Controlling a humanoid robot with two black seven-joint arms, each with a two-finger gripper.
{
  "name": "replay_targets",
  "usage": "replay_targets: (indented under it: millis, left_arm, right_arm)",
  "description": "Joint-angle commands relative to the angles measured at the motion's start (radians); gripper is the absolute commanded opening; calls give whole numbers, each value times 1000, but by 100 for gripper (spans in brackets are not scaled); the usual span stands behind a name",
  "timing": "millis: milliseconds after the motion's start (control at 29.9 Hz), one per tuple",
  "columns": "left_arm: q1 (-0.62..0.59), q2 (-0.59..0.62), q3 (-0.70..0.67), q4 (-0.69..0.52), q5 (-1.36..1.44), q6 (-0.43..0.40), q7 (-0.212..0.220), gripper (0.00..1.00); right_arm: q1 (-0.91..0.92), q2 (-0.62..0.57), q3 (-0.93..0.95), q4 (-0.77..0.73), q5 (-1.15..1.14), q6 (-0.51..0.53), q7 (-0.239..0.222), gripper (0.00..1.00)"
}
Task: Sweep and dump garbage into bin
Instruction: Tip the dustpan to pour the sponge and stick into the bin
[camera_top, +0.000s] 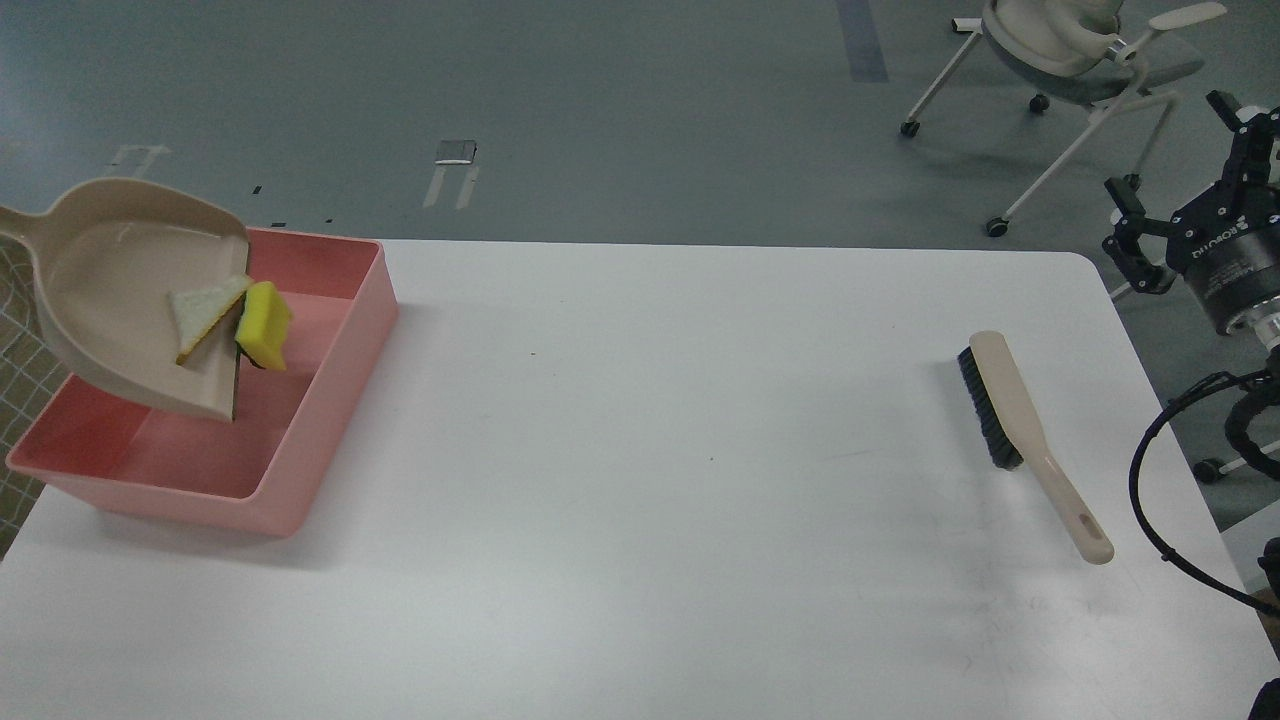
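The beige dustpan (110, 290) hangs tilted over the pink bin (322, 410) at the table's far left, its lip pointing down into the bin. The yellow sponge piece (264, 325) with its dark underside is at the pan's lip, over the bin. The off-white foam strip (206, 311) lies on the pan just left of it. The pan's handle runs off the left edge, so my left gripper is out of view. My right gripper (1186, 190) is off the table's right edge, fingers spread and empty.
A beige hand brush (1012, 420) with black bristles lies on the white table (650, 500) near the right edge. A black cable (1150, 500) loops at the right. A wheeled chair (1070, 50) stands on the floor behind.
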Motion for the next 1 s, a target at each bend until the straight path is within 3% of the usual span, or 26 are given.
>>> replay_targets:
  millis: [0, 267, 501, 668, 969]
  left_arm:
    - [-17, 21, 0, -13, 11, -1, 0, 0]
    - [-72, 23, -1, -13, 78, -43, 0, 0]
    - [-298, -3, -7, -15, 69, -127, 0, 0]
    - [-385, -120, -9, -12, 58, -149, 0, 0]
    - [-408, -357, -4, -9, 58, -139, 0, 0]
  right_arm:
    - [-1, 0, 0, -2, -1, 0, 0, 99]
    - [-4, 2, -2, 3, 0, 0, 0, 99]
    - [-2, 3, 0, 0, -1, 0, 1, 99]
    - [16, 12, 1, -3, -1, 0, 1, 100]
    - [53, 14, 0, -6, -1, 0, 1, 100]
